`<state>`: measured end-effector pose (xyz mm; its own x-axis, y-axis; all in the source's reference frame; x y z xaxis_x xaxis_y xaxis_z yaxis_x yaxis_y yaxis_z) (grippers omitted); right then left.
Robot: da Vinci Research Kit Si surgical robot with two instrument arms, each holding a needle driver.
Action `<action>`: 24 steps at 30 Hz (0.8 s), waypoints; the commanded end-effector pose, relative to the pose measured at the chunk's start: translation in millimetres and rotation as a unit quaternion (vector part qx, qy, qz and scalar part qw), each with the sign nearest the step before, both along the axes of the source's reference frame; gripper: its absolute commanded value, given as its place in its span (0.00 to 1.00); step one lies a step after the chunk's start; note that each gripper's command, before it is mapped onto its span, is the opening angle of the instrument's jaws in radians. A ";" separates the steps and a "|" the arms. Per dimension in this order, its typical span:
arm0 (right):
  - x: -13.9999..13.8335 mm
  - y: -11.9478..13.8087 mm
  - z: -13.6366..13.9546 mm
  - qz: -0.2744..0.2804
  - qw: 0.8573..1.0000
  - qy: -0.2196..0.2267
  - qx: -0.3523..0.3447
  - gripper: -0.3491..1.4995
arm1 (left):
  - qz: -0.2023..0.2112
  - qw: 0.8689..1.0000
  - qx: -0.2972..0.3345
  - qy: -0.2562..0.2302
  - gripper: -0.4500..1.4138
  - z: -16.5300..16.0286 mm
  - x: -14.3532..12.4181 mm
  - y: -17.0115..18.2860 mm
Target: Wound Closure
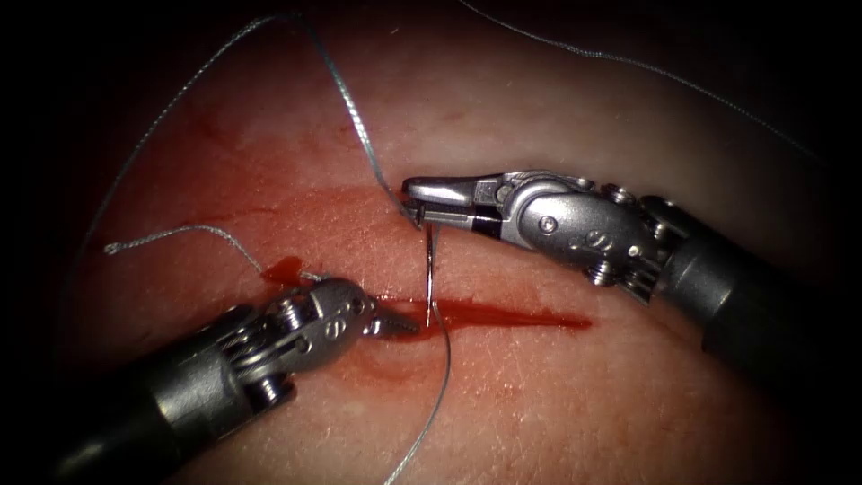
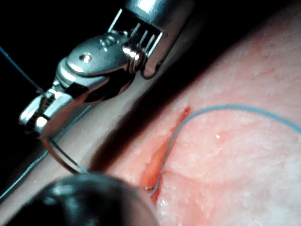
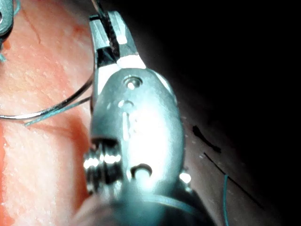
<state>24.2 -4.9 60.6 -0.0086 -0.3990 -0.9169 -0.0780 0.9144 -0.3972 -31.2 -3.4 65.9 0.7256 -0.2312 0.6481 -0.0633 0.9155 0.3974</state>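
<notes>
Both hands closed: right hand [image 1: 415, 208] grips needle [image 1: 430, 274] near its thread end above the cut [image 1: 503, 316]; left hand [image 1: 400, 325] empty beside its tip.

Endoscope looks down from above and in front at the tissue [image 1: 557, 395] and cut [image 1: 503, 316], mid range, both tools' tips in frame. L wrist cam faces along its shaft, v. close, w/ the right tool [image 2: 40, 120] opposite. R wrist cam sits closest, on its own tool; shared: probably the needle [image 1: 430, 274].
</notes>
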 end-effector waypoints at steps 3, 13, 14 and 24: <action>0.6 1.0 -0.5 -0.016 1.000 0.008 -0.004 0.00 | -0.001 1.000 -0.003 -0.002 0.00 -0.6 -0.4 1.1; 0.4 0.5 -0.1 -0.024 1.000 -0.016 -0.004 0.00 | -0.001 1.000 -0.003 -0.002 0.00 -0.6 -0.3 1.2; 0.4 0.5 -0.1 -0.024 1.000 -0.016 -0.004 0.00 | -0.001 1.000 -0.003 -0.002 0.00 -0.6 -0.3 1.2; 0.3 -0.9 0.9 -0.045 0.999 -0.026 -0.002 0.00 | 0.000 1.000 -0.003 -0.003 0.00 -0.5 -0.2 1.3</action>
